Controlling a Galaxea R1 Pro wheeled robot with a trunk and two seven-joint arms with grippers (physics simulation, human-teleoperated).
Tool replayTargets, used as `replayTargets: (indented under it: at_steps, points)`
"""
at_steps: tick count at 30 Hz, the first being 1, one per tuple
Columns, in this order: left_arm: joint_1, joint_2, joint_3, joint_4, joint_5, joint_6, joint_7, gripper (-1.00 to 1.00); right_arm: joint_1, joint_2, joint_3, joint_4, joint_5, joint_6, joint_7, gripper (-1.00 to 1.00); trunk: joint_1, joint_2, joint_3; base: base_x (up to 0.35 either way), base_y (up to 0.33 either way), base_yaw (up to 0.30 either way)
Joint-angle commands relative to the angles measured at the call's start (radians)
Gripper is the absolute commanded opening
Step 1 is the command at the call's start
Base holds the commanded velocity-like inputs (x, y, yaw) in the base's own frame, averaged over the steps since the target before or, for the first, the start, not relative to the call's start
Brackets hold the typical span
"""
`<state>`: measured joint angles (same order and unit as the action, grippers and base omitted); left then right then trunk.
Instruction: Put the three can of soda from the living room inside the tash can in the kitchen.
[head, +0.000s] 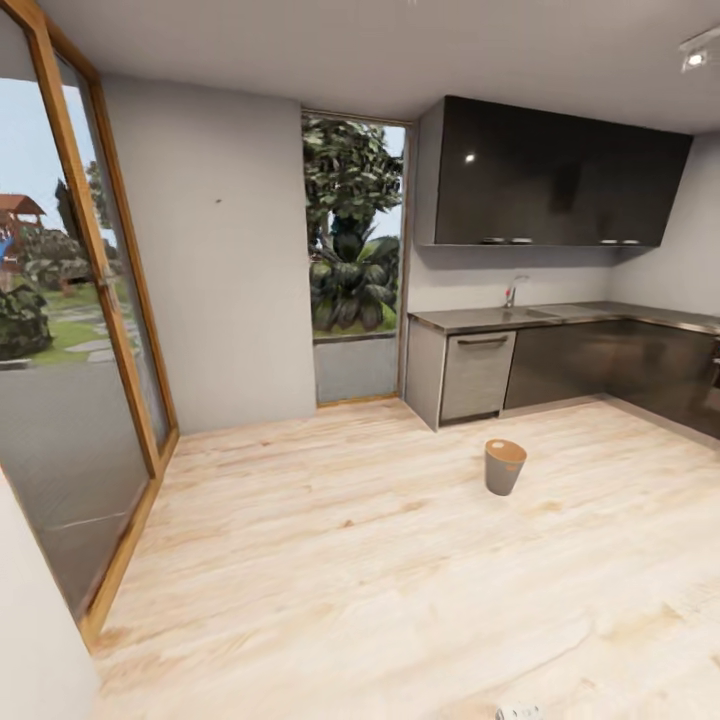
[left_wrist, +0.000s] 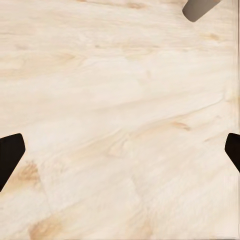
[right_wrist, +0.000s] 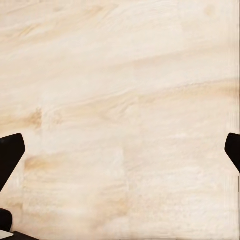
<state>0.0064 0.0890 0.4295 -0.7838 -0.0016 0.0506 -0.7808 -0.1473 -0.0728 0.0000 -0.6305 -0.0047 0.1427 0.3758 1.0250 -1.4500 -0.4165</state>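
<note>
On the plank floor, mid-kitchen: tash can (head: 505, 466), upright, pale grey outside, tan-brown inside, standing alone in front of the counter run and well apart from it.
Behind the bin: dishwasher (head: 477, 374) with a dark bar handle, set at the end of the lower cabinets.
Counter (head: 600, 314): dark worktop running right along the wall, with a sink tap (head: 511, 291) rising from it.
Upper wall: glossy black cabinets (head: 555, 175) above the worktop.
Far wall: tall narrow window (head: 352, 258) looking onto large green plants.
Left side: wood-framed glass door (head: 75, 330), garden beyond.
Floor (head: 380, 580): light wood planks.
Left gripper (left_wrist: 120, 150): spread wide, dark fingertips (left_wrist: 10, 152) at opposite edges of the left wrist view, nothing between them but floor boards; grey-brown object cut by the frame corner, cannot tell what.
Right gripper (right_wrist: 120, 150): likewise spread wide, fingertips (right_wrist: 10, 152) far apart in the right wrist view, nothing held, plank floor beyond.
Bottom edge of head view: small pale part (head: 517, 712), too little visible to identify.
</note>
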Motion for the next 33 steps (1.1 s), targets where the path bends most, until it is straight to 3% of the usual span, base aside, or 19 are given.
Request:
replayTargets:
  at_steps: [1, 33]
  points:
    - [0.000, 0.000, 0.000, 0.000, 0.000, 0.000, 0.000, 1.00, 0.000, 0.000, 0.000, 0.000, 0.000, 0.000, 0.000, 1.00, 0.000, 0.000, 0.000, 0.000, 0.000, -0.271]
    - [0.000, 0.000, 0.000, 0.002, 0.000, 0.000, 0.000, 1.00, 0.000, 0.000, 0.000, 0.000, 0.000, 0.000, 0.000, 1.00, 0.000, 0.000, 0.000, 0.000, 0.000, -0.272]
